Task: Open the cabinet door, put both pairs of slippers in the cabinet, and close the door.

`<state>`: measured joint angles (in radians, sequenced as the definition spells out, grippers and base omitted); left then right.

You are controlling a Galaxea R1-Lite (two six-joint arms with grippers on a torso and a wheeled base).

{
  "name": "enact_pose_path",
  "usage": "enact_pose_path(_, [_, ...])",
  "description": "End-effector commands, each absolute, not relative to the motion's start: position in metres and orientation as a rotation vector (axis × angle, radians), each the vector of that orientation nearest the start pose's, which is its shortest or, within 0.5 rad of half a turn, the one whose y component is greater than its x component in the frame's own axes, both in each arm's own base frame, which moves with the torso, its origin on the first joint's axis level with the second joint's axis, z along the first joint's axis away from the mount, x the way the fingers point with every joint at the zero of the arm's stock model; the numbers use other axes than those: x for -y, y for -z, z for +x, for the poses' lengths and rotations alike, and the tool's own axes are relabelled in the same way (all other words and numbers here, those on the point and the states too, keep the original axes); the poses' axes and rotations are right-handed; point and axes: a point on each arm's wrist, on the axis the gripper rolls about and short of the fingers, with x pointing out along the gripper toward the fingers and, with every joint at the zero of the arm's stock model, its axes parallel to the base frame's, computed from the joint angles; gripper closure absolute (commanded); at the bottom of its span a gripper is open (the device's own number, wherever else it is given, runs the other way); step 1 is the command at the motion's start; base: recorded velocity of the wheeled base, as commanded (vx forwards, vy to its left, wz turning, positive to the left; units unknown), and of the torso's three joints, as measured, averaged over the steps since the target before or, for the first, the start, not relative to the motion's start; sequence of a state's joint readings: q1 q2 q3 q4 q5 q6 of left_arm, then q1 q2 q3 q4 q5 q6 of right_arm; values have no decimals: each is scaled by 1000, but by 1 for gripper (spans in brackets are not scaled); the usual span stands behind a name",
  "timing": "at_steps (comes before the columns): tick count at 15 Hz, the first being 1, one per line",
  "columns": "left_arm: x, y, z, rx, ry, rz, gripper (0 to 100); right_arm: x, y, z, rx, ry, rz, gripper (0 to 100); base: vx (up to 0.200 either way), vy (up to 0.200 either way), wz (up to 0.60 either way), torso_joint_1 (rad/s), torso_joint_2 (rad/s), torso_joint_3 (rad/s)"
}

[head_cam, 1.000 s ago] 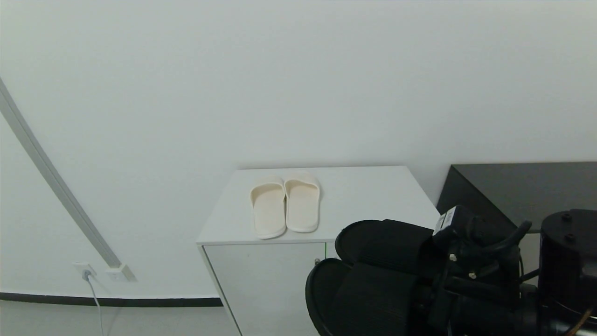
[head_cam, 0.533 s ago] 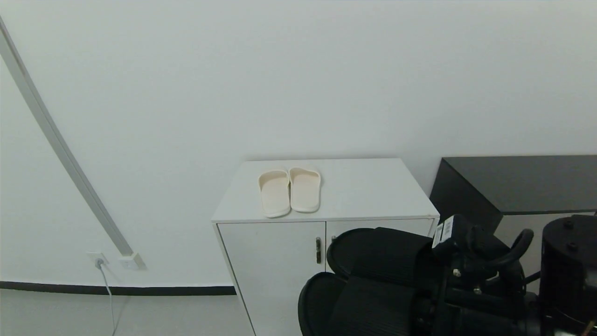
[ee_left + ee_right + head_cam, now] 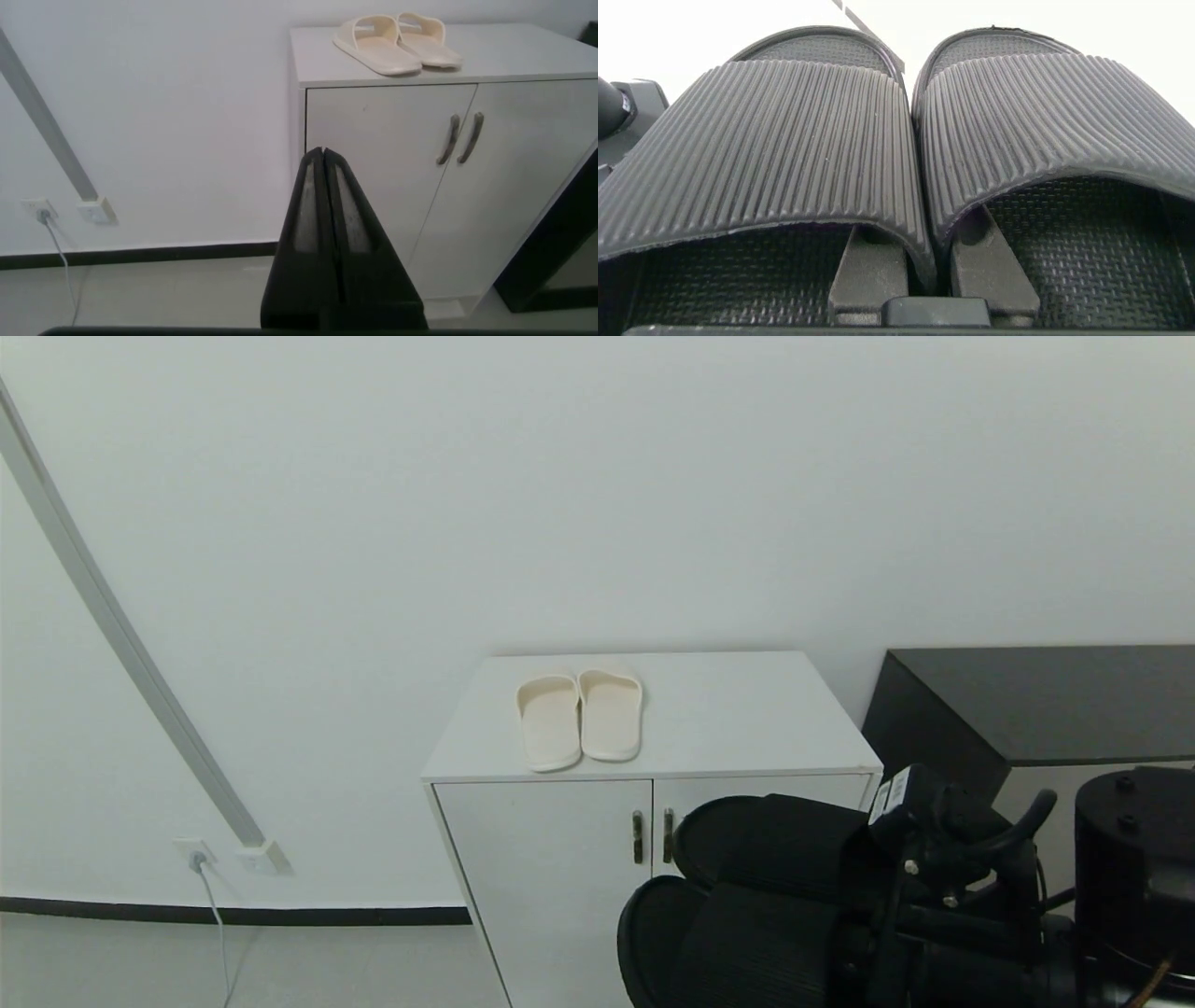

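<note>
The right gripper (image 3: 921,247) is clenching the pair of black slippers (image 3: 747,882). One finger is sitting inside each shoe, pinching the touching inner walls between them. The pair is hanging at the near right, in front of the cabinet's (image 3: 738,719) right door (image 3: 719,786). The cream slippers (image 3: 580,720) are lying side by side on the cabinet top, left of its middle, well apart from both grippers. Both doors are standing closed. The left gripper (image 3: 323,187) is pressing its fingers together on nothing, pointing toward the left door (image 3: 551,868). A dark counter (image 3: 1055,700) is standing just right of the cabinet.
</note>
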<state>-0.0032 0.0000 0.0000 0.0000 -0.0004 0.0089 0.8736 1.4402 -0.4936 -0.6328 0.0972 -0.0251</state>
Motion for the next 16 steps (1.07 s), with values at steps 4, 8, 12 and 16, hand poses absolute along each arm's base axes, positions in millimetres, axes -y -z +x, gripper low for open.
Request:
enact_pose_path(4, [0, -75, -23, -3, 8, 9, 100, -170, -167, 139, -297, -964, -145, 100, 0, 0, 0, -63, 148, 77])
enact_pose_path(8, [0, -75, -23, -3, 8, 6, 0, -170, -166, 139, -298, -966, -147, 100, 0, 0, 0, -157, 377, 206])
enact_pose_path(12, [0, -75, -23, -3, 8, 6, 0, -170, -163, 139, -309, -967, -153, 100, 0, 0, 0, -201, 477, 277])
enact_pose_path(16, [0, -75, -23, -3, 8, 6, 0, -170, -163, 139, -308, -966, -155, 100, 0, 0, 0, -227, 555, 326])
